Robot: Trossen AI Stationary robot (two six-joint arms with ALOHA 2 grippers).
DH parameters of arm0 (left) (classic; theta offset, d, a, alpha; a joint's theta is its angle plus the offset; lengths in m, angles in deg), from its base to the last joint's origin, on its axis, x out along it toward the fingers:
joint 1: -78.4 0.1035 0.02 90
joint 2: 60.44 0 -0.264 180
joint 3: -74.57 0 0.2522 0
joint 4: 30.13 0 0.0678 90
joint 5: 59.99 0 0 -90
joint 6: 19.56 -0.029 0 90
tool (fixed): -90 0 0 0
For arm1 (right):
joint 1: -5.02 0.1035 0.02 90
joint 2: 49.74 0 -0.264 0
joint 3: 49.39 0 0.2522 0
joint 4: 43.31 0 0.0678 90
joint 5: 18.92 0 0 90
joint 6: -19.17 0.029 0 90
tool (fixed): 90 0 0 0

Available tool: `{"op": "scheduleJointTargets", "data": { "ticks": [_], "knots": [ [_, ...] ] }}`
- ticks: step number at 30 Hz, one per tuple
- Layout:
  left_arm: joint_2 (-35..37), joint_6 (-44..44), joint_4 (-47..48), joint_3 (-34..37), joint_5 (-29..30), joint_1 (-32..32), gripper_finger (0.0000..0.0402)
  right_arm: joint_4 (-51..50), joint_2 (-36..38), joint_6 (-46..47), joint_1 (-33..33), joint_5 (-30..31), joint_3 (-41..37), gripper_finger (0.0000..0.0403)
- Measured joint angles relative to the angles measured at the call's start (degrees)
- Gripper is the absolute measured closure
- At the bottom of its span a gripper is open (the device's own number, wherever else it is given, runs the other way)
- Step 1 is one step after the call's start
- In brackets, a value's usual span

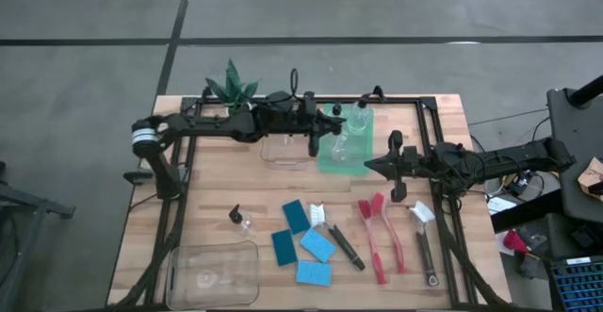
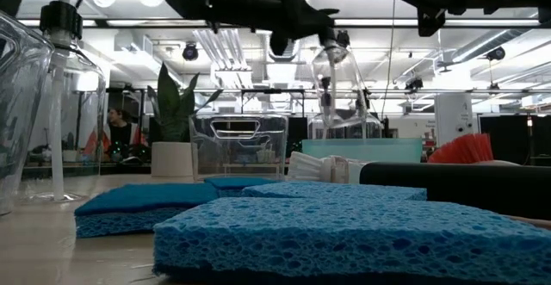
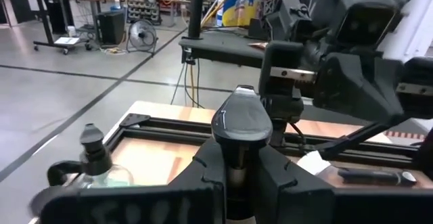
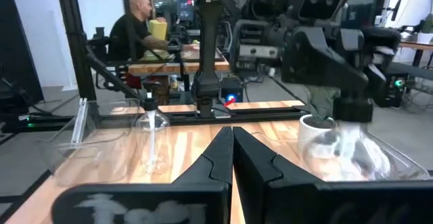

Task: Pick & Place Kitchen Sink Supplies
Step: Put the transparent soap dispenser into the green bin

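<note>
In the high view, the body of the held bottle (image 1: pixel 337 146) is largely lost against the green bin (image 1: pixel 347 152) beneath it, and the tips of the left gripper (image 1: pixel 316 142) are hard to separate from it. In the left wrist view the black top (image 3: pixel 241 119) is seen pinched between the two fingers (image 3: pixel 210 166), the bottle's lower part being cut off. In the low view the bottle (image 2: pixel 343 91) hangs tilted above the bins, its neck uppermost.

On the table, a second clear bottle (image 1: pixel 241 220) stands upright at the left, above a clear bin (image 1: pixel 215 272). Four blue sponges (image 1: pixel 296 216) are laid flat beside it, dark and light. A black brush (image 1: pixel 336 237) is set diagonally, its white head towards the far edge. Two red brushes (image 1: pixel 379 235) and another black brush (image 1: pixel 423 241) are laid roughly lengthwise, heads away from the near edge.

The right gripper (image 1: pixel 369 166) is held just beside the green bin, its fingers (image 4: pixel 223 153) pressed together, empty.
</note>
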Motion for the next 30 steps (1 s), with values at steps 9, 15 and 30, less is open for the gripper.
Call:
{"op": "scheduleJointTargets", "data": {
  "ticks": [9, 15, 30],
  "knots": [
    [-8.33, -1.65, 0.26, -6.87, 0.06, -0.94, 0.0368, -0.19, 3.61, -0.21, 0.0, 0.01, -0.68, 0.0394],
    [-12.74, -2.1, 0.95, -11.45, 0.42, -0.94, 0.0369, -0.42, 3.94, -0.24, 0.0, 0.01, -0.79, 0.0394],
    [-21.4, -3.86, 4.28, -20.5, 1.87, -0.43, 0.0365, -0.88, 3.85, -0.08, 0.0, -0.19, -0.95, 0.0394]
  ]
}}
